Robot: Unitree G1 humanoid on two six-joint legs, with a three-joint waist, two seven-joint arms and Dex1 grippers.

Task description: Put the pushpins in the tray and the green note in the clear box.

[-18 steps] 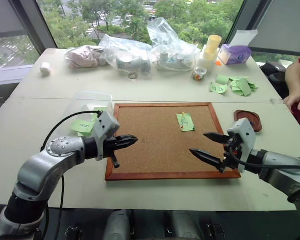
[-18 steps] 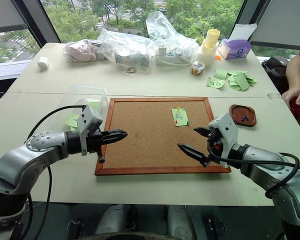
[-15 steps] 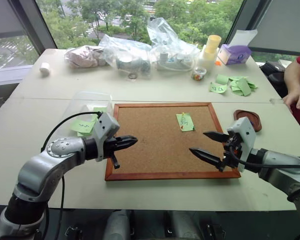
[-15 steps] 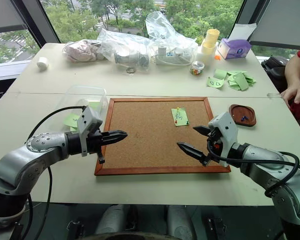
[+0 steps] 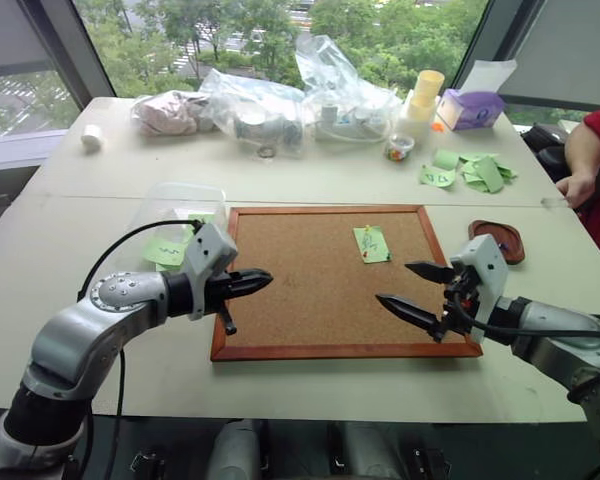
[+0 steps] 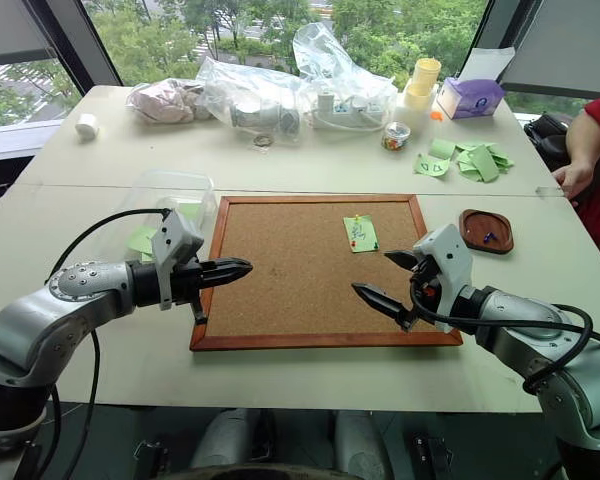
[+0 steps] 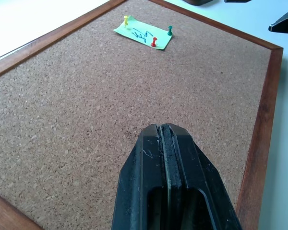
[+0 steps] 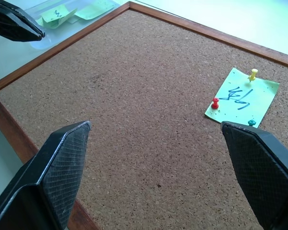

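Right wrist view shows the right gripper [image 8: 156, 158] spread wide over the cork board [image 8: 134, 86], short of the green note [image 8: 242, 98], which is pinned near the board's far right corner by three pushpins [image 8: 215, 102]. The left gripper [image 5: 263, 278] stays pressed together over the board's left edge. Nothing is grasped yet; the tray [image 6: 485, 229] waits off the board's right edge, the clear box [image 5: 175, 215] off its left.

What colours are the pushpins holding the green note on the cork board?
Yellow, red and green pushpins, clearest in the right wrist view.
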